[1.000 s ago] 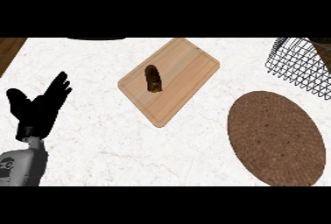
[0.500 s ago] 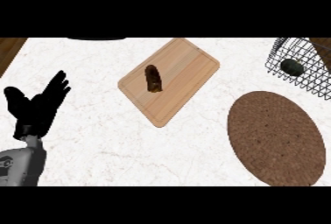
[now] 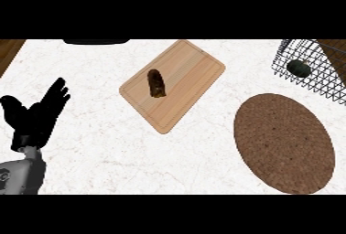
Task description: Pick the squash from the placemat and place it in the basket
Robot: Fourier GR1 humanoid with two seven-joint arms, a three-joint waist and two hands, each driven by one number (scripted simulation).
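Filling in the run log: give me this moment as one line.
squash: in wire basket | placemat: no squash on it | left hand: open, resting at left edge | right hand: not in view

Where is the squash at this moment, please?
In the head view, the squash lies inside the wire basket at the upper right, above the brown oval placemat and right of the cutting board.

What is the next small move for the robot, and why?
Probably none: leave the black left hand resting open at the left. The dark green round squash already lies inside the black wire basket, off the brown oval woven placemat.
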